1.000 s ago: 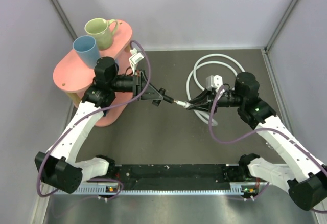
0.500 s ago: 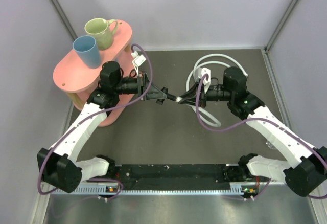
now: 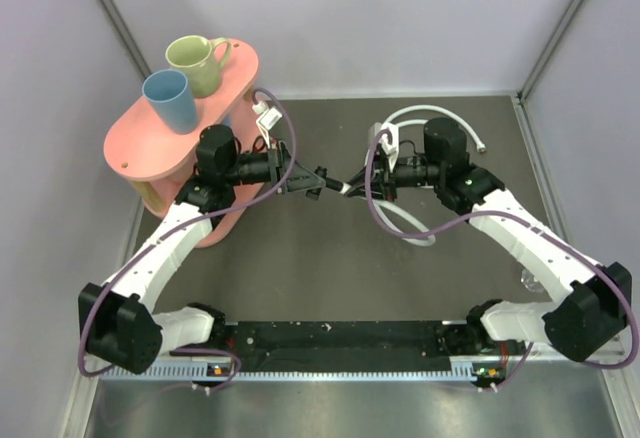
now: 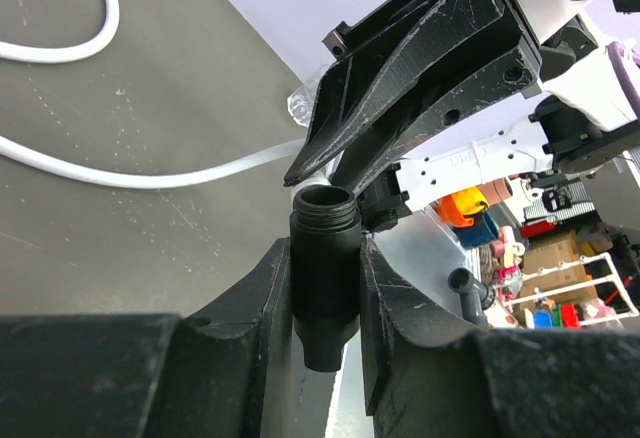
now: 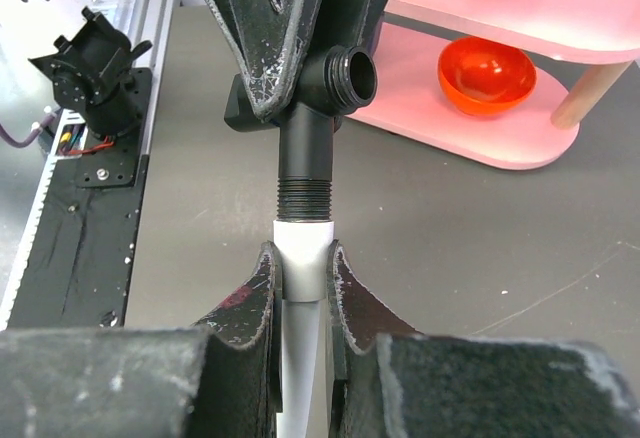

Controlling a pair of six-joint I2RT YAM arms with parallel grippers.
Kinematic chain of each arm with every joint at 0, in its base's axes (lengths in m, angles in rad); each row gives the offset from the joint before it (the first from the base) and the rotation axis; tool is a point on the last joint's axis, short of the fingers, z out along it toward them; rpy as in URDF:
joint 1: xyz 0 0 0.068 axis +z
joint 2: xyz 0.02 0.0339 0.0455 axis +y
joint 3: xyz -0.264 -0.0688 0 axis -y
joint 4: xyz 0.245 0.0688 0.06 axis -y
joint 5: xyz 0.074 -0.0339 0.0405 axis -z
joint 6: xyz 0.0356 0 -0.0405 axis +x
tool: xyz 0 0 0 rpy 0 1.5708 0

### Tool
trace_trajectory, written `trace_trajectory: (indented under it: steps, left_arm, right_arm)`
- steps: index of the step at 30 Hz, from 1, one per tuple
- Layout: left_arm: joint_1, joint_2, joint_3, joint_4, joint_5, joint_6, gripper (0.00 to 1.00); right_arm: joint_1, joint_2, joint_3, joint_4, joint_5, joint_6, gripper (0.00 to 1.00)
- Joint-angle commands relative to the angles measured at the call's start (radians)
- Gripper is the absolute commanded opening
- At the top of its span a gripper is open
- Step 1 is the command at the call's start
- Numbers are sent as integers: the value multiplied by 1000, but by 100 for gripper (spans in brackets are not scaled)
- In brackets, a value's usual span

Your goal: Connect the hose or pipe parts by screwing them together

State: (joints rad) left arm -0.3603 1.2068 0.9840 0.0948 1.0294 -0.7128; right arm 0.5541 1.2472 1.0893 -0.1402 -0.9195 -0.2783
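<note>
The joining is under way but does not look finished. Just off the middle of the counter (image 3: 300,278), toward 12 o'clock, the two arms meet nose to nose. The left pincer (image 4: 326,288) is clamped on the body of the black T connector (image 5: 305,153), one threaded port poking out past its fingers. The right pincer (image 5: 302,268) is closed tight on the white end piece (image 5: 303,243) of the white hose (image 3: 425,110). In the right wrist view that end piece butts straight against the connector's lower threaded port, in line with it. A band of thread is bare above the white, so I judge the parts mated and perhaps started, with most of the turning left to do. How many turns have bitten cannot be told. The rest of the hose lies in loose loops on the counter at about 1 o'clock, behind the right wrist, and its far end rests near 2 o'clock. Those loops may twist or drag as the end is rotated. The two pincers sit very close together, tip nearly against tip, which leaves little room to regrip. At 10 o'clock a pink stand (image 3: 135,148) carries a green mug (image 3: 195,63) and a blue mug (image 3: 170,100), with a red bowl (image 5: 487,76) on its lower shelf. It sits close behind the left arm's wrist, so that arm has little room to pull back.
</note>
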Motion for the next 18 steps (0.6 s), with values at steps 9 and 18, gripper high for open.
trace_trajectory:
  steps: [9, 18]
  left_arm:
    - [-58, 36, -16, 5, 80, 58, 0]
    - [-103, 99, 73, -121, 46, 70, 0]
  right_arm:
    - [33, 24, 118, 309, -81, 15, 0]
    - [76, 60, 172, 142, 8, -223, 0]
